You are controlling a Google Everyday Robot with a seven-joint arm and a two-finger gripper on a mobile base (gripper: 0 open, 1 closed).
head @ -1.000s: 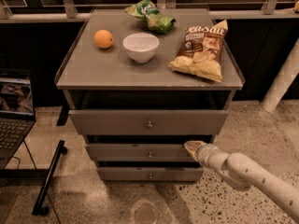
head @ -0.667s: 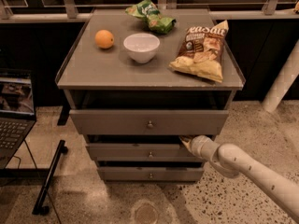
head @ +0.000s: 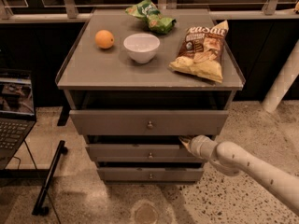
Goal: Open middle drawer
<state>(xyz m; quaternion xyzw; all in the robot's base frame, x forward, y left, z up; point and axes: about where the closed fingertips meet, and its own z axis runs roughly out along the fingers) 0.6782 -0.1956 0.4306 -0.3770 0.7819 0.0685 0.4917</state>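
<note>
1. Far left, an open laptop [head: 14, 111] juts in from the frame edge. Just right of it a black bar [head: 49, 178] slants down across the floor [head: 84, 195]. Both stand apart from the left side of the desk [head: 79, 73].
2. The desk's top has a low raised lip along its sides. Its front edge overhangs the drawers below.
3. The top drawer [head: 112, 122] stands pulled out towards me, with a dark gap above it.
4. Under it, the middle drawer [head: 126, 152] sits a little further back, its small round knob [head: 150, 156] at centre. A dark slot shows between its upper edge and the top drawer.
5. The bottom drawer [head: 126, 173] is the narrowest front and sits lowest, just above the floor.
6. The gripper [head: 184, 141] sits at the upper right edge of the middle drawer, tucked under the top drawer, right of the knob. It is shut, but I cannot tell whether it grips anything.
7. The pale arm [head: 252, 169] runs from the gripper down and right to the frame's lower corner, crossing the floor on the desk's right.
8. In front of the drawers, the speckled floor lies open to the bottom edge of the view.
9. On the desk top, left to right: an orange [head: 104, 39], a white bowl [head: 141, 47] just beside it, a green bag [head: 152, 17] behind the bowl at the rear edge, and a chip bag [head: 203, 50] near the right lip.
10. Behind the desk, a pale rail [head: 37, 17] runs across under dark glass. At far right, a white post [head: 282, 80] leans, well apart from the desk.
</note>
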